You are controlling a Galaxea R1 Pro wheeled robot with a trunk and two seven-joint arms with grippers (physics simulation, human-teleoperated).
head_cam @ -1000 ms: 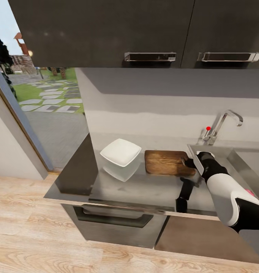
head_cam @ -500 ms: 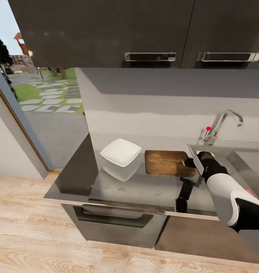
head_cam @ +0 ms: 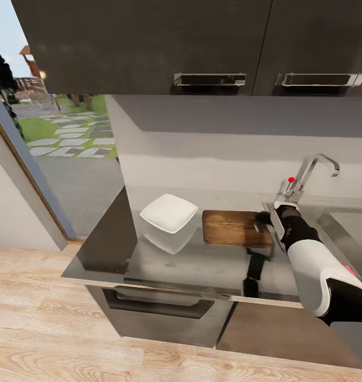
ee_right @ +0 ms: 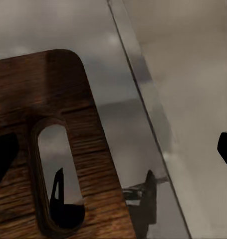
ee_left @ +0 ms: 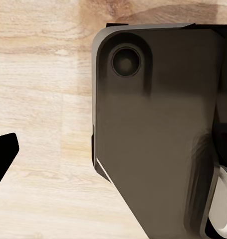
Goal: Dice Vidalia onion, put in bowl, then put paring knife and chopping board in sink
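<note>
The dark wooden chopping board [head_cam: 233, 227] lies on the grey countertop [head_cam: 202, 265], with the white bowl [head_cam: 169, 213] just to its left. My right gripper [head_cam: 265, 218] is open and hovers over the board's handle end, beside the sink [head_cam: 346, 225]. In the right wrist view the board's slot hole [ee_right: 58, 174] lies below, and the gripper [ee_right: 113, 152] spans from it to the sink's steel rim [ee_right: 143, 84]. My left gripper [ee_left: 113, 149] hangs open over the floor, one dark fingertip [ee_left: 3, 154] at the picture's edge. A bit of the pinkish onion shows in the sink beside my right arm; the paring knife is out of view.
A chrome faucet [head_cam: 310, 176] with a red dot stands behind the sink. Dark wall cupboards [head_cam: 202, 48] hang overhead. A glass door [head_cam: 37, 148] to a garden is at the left. Wooden floor [head_cam: 53, 318] lies before the counter, and the robot's dark base [ee_left: 153, 129] is below the left arm.
My right gripper has moved a little farther from me along the board's handle end, toward the faucet. Board and bowl have not moved.
</note>
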